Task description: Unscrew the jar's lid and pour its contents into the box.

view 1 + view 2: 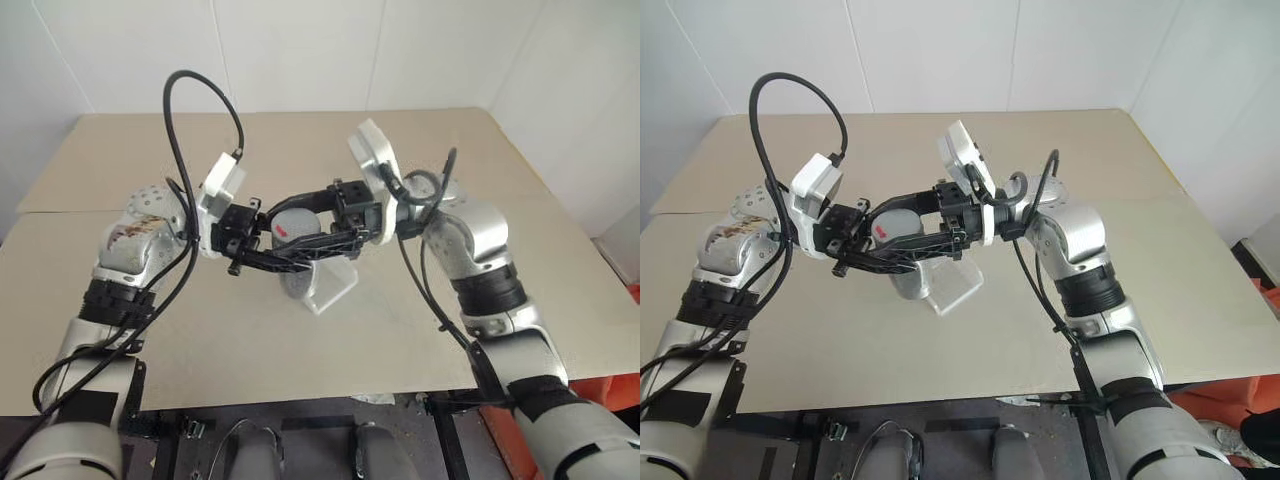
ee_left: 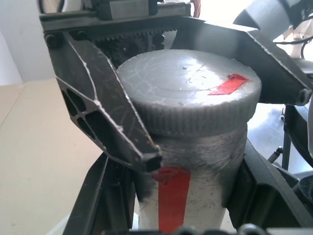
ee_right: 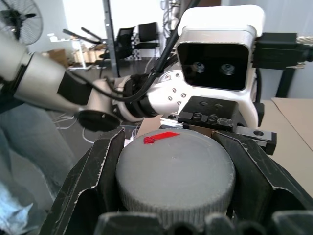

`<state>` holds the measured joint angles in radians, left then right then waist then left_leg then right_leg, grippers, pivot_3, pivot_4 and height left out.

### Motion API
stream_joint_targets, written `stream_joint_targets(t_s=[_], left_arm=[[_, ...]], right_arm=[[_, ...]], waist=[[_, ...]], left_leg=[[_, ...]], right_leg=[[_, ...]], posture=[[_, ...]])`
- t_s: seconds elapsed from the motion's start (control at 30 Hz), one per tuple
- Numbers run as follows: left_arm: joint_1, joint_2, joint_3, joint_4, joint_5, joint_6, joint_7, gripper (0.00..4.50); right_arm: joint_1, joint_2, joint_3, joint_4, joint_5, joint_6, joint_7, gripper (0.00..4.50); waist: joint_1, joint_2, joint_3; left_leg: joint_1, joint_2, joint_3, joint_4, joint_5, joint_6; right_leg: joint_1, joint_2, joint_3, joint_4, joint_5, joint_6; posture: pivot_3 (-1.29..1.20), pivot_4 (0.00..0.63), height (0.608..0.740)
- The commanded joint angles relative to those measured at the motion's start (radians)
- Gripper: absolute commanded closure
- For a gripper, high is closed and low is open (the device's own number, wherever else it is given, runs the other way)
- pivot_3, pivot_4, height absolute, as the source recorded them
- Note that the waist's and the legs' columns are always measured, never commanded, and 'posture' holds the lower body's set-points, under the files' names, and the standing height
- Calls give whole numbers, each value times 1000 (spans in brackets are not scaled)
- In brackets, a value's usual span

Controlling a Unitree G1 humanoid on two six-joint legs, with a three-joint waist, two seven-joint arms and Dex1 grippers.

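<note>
two grippers at work on one jar [image 2: 195, 196], held up in the air above the table [image 1: 500, 180]. left gripper [image 1: 262, 255] clamped around the clear body, fingers [image 2: 105, 110] pressed against both sides just below the cap. right gripper [image 1: 325, 225] closed on the lid [image 3: 175, 176], one black finger at each side of the ribbed rim, coming in from the opposite direction.

early in the job, by the look of it: lid seated flush on the jar, no gap seen under the ribbed edge, so unscrewing at most barely begun. left to do, as judged from here: turn the cap off, lift it away, tip the jar over the box [image 1: 335, 285] and let the contents fall in. box lying on the table directly beneath the raised jar, clear and apparently with nothing in it, though partly hidden behind the fingers.

jar small, cylindrical, scuffed and cloudy plastic, with a vertical red strip down its side. lid flat, grey, finely ribbed round the edge, scratched on top, with a small red tape mark near one edge. contents not made out through the hazy wall; cannot tell what or how much sits inside. cap as wide as the jar, so little room for the two grips to stay clear of each other while twisting.
</note>
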<state>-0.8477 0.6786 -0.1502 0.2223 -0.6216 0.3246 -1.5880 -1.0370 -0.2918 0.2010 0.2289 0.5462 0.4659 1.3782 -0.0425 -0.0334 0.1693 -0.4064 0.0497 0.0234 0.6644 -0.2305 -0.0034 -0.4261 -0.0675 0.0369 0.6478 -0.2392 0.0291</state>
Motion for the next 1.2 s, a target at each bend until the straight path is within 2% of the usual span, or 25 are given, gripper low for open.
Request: stream_joint_targets(t_s=[0.03, 0.07, 0.13, 0.17, 0.37, 0.43, 0.53, 0.67, 0.93, 1.2], left_arm=[[4, 4, 23, -3, -10, -23, -26, 2511], [14, 7, 40, -4, -5, -20, -26, 2511], [32, 14, 61, -6, 5, -19, -20, 2511], [46, 20, 76, -5, 11, -22, -9, 2511], [110, 18, 159, 3, 72, -53, 144, 2511], [119, 14, 175, 14, 92, -62, 180, 2511], [118, -2, 183, 22, 107, -66, 217, 2511], [109, -32, 177, 16, 111, -67, 229, 2511], [102, -48, 177, 10, 111, -70, 215, 2511], [112, -34, 182, -15, 112, -55, 217, 2511]], right_arm=[[-44, 32, -12, 11, -21, -62, 1, 982], [-42, 31, -20, 8, -26, -54, -15, 779], [-30, 20, -36, -10, -40, -51, -48, 90], [-13, 7, -49, -36, -53, -55, -81, 40], [110, -75, -119, -267, -58, 25, -276, 40], [147, -85, -130, -375, -63, 92, -382, 40], [168, -73, -97, -488, -115, 152, -525, 40], [137, -12, -23, -509, -186, 215, -664, 40], [55, 104, 20, -405, -214, 270, -767, 40], [62, 99, 29, -354, -233, 271, -765, 40]], waist=[[-1, 0, 0], [-1, 0, 0], [1, 0, 0], [1, 0, 0], [18, 0, 0], [23, 0, 0], [22, 0, 0], [21, 0, 0], [23, 0, 0], [24, 0, 0]], left_leg=[[0, 0, 0, 0, 0, 0], [-1, 0, 0, 0, 0, 0], [-1, 0, 0, 0, 0, 0], [-1, 0, 0, 0, 0, 0], [-2, 0, 0, 0, 0, 0], [-2, -1, 0, 0, 0, 0], [-2, -1, 0, 0, 0, 0], [-1, -1, 0, 0, 0, 0], [-2, -1, 0, 0, 0, 0], [-2, -1, 0, 0, 0, 0]], right_leg=[[0, 0, 0, 0, 0, 0], [0, 0, 0, 0, 0, 0], [0, -1, 0, 1, 0, 0], [0, -1, 0, 1, 0, 0], [0, -2, -1, 1, 0, 0], [-1, -2, -1, 0, 0, 0], [-1, -2, -1, 0, 0, 0], [-1, -2, -1, 0, 0, 0], [-1, -2, -1, 0, 0, 0], [-1, -2, -1, 0, 0, 0]], posture=[[0, 150, 740], [0, 150, 740], [0, 150, 740], [0, 150, 740], [0, 150, 740], [0, 150, 740], [0, 150, 740], [0, 150, 740], [0, 150, 740], [0, 150, 740]])
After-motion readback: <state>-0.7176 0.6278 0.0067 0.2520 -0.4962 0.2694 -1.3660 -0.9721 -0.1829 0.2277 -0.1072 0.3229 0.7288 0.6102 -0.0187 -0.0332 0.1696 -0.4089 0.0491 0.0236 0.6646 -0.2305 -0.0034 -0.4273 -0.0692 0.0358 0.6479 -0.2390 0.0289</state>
